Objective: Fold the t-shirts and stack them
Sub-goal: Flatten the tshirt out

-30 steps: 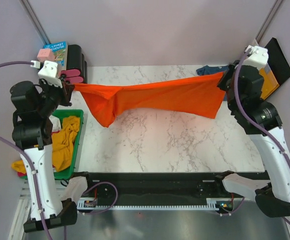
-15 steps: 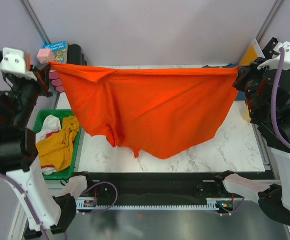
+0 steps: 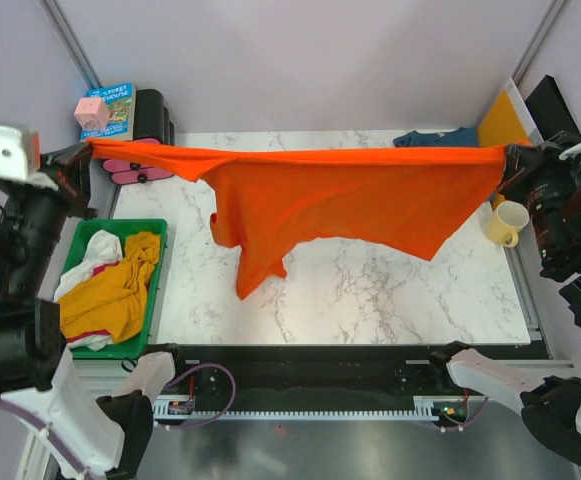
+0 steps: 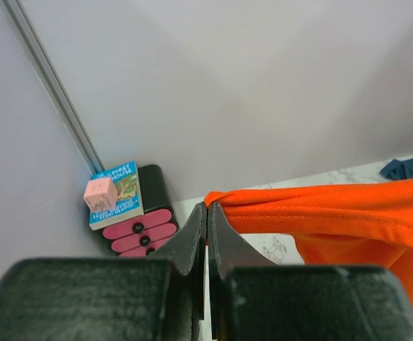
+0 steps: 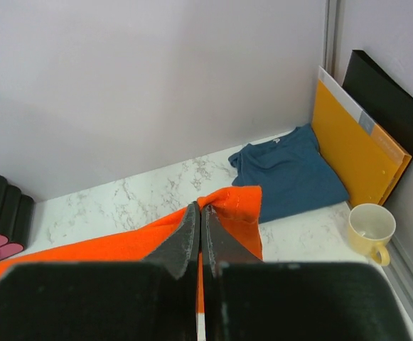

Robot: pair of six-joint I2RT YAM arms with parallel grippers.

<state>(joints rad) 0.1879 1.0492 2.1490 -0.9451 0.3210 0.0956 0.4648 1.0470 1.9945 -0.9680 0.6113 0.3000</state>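
Observation:
The orange-red t-shirt (image 3: 350, 200) hangs stretched in the air across the table, its top edge taut between both arms and its lower part drooping toward the marble. My left gripper (image 3: 88, 150) is shut on the shirt's left corner (image 4: 220, 197), high at the table's left edge. At the right edge my right gripper (image 3: 510, 152) is shut on the right corner (image 5: 238, 202). The teal-blue t-shirt (image 3: 435, 138) lies folded at the back right of the table (image 5: 291, 170).
A green bin (image 3: 155, 300) with mustard-yellow and white garments sits left of the table. A book with a pink cube (image 3: 92, 110) on a black and pink holder (image 3: 150, 120) stands back left. A cream mug (image 3: 508, 222), an orange envelope (image 5: 355, 142) and a black folder (image 5: 387, 99) are at right.
Both arms have raised and spread the orange-red shirt from a low bunched sag to a taut span. Since half a second ago its hanging part has swung back and looks shorter.

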